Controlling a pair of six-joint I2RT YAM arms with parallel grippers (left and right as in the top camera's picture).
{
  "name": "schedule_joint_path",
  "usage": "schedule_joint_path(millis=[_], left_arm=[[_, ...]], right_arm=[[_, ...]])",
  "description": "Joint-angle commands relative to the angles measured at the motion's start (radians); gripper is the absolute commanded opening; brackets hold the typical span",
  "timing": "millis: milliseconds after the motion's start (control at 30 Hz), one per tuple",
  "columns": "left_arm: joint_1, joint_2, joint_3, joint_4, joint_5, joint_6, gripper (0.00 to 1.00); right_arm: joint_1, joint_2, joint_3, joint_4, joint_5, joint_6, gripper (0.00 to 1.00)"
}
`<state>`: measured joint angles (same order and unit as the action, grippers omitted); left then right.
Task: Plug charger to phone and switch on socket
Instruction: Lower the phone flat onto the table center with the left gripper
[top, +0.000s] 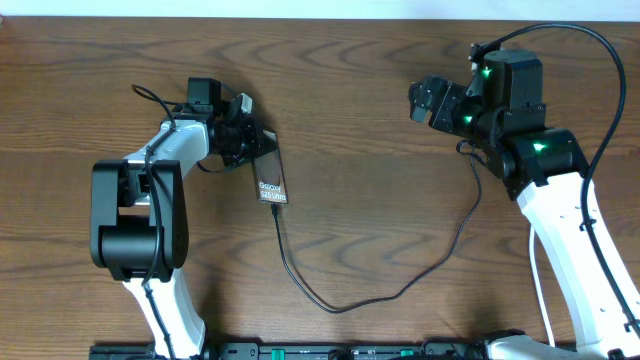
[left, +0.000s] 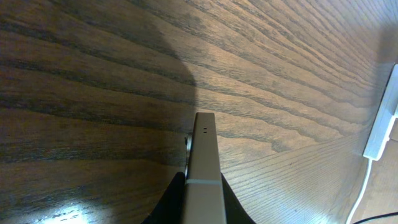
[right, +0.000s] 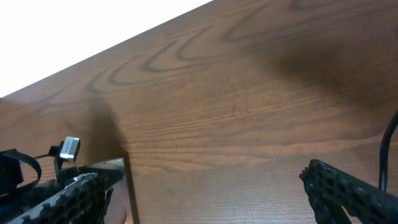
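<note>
The brown phone (top: 270, 178) with white "Galaxy" lettering lies slanted left of centre. My left gripper (top: 243, 135) is shut on its far end. In the left wrist view the phone's thin edge (left: 204, 162) runs between my black fingers (left: 202, 205). The black charger cable (top: 330, 306) runs from the phone's near end, loops toward the front and climbs to my right arm. My right gripper (top: 428, 100) is open and empty, far right of the phone. In the right wrist view its fingers (right: 205, 193) are wide apart and the phone (right: 118, 180) shows at lower left. The white socket strip (left: 384, 118) shows only at the left wrist view's right edge.
The socket's white cord (left: 362, 190) trails from the strip's near end. A black cable (right: 388, 146) hangs at the right edge of the right wrist view. The table's far edge (right: 124, 34) lies beyond the right gripper.
</note>
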<state>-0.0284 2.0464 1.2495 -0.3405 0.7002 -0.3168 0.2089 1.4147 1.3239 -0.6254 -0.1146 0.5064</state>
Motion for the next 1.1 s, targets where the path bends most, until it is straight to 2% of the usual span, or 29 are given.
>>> schedule_joint_path(millis=[0,567,633,733,767,1067], left_arm=[[-0.001,0.019,0.011,-0.002,0.013,0.006,0.07],[-0.001,0.041,0.011,-0.003,0.013,0.006,0.08],[-0.001,0.041,0.011,-0.003,0.013,0.006,0.15],[-0.001,0.041,0.011,-0.004,0.013,0.006,0.17],[-0.001,0.041,0.011,-0.004,0.013,0.006,0.22],[-0.001,0.041,0.011,-0.022,0.013,0.006,0.30]], right_arm=[[0.002,0.008,0.005,-0.006,0.012,-0.018,0.99],[0.002,0.013,0.004,-0.018,0.012,-0.018,0.99],[0.002,0.013,0.004,-0.018,0.012,-0.018,0.99],[0.002,0.013,0.004,-0.019,0.012,-0.018,0.99],[0.002,0.013,0.004,-0.020,0.012,-0.018,0.99],[0.002,0.013,0.003,-0.023,0.012,-0.018,0.99]])
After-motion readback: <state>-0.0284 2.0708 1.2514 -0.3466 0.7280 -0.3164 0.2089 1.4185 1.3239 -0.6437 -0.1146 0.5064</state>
